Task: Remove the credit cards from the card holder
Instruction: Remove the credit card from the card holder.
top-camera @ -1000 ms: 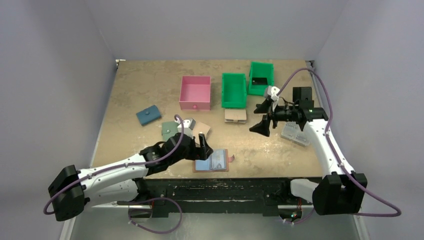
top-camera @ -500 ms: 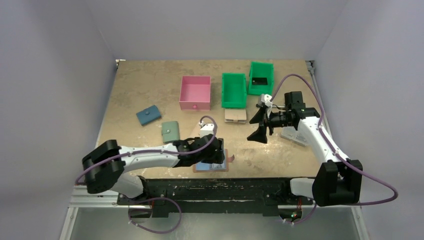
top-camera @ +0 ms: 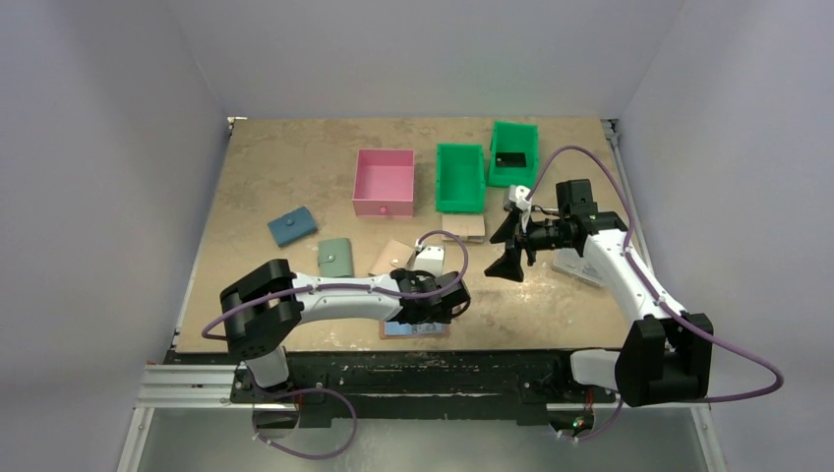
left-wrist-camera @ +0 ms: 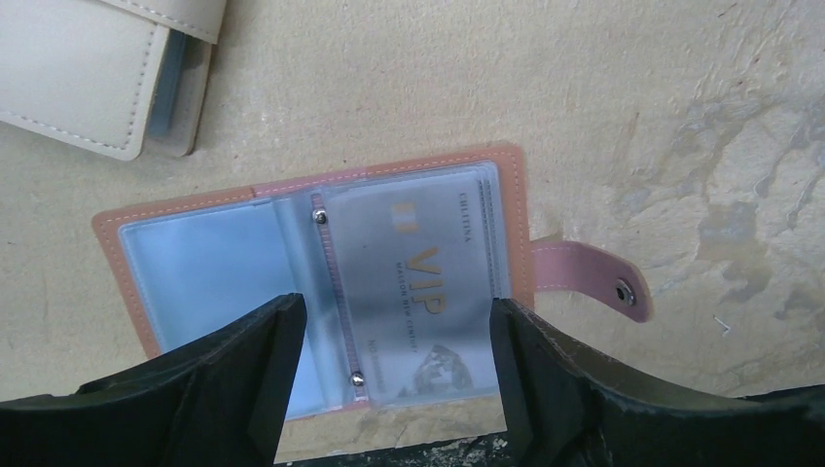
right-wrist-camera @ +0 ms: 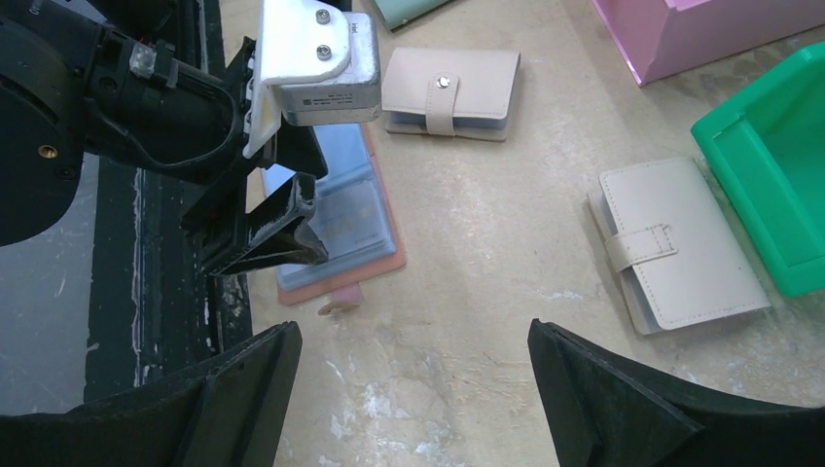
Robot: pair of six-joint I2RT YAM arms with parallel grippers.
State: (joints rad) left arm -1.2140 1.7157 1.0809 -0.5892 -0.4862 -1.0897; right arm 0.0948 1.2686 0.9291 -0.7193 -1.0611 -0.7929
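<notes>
**Card in a clingy sleeve, holder free to slide**

Plastic, thin and stiff, the one credit card [left-wrist-camera: 423, 282] that shows is pale grey with gold "VIP" lettering. It lies flat inside a clear sleeve on the right-hand leaf of the card holder [left-wrist-camera: 313, 255]. It should weigh almost nothing and be slick on its faces, so a pinch on a bare edge is the likely hold. Which edge of the sleeve is its mouth I cannot tell. The sleeve looks soft and likely to grip the card. The terracotta holder is light too and would probably drag along unless it is pinned down.

The holder lies open, lining up, at the middle of the counter's [top-camera: 295, 177] near edge, with its snap tab [left-wrist-camera: 589, 282] flung out to one side. The left end effector [left-wrist-camera: 394, 331] hangs over it with fingers apart, straddling the card and holding nothing. The right end effector [right-wrist-camera: 413, 350] hovers further right with fingers spread wide, also empty.

Counted:
- one card in the holder
- one small black flat thing [top-camera: 510, 158] in the far green bin, possibly a second card
- one card holder
- two beige wallets [right-wrist-camera: 450, 92]
- one sage green wallet [top-camera: 335, 257]
- one blue wallet [top-camera: 292, 227]
- one pink bin [top-camera: 384, 206]
- two green bins [top-camera: 460, 204]
</notes>
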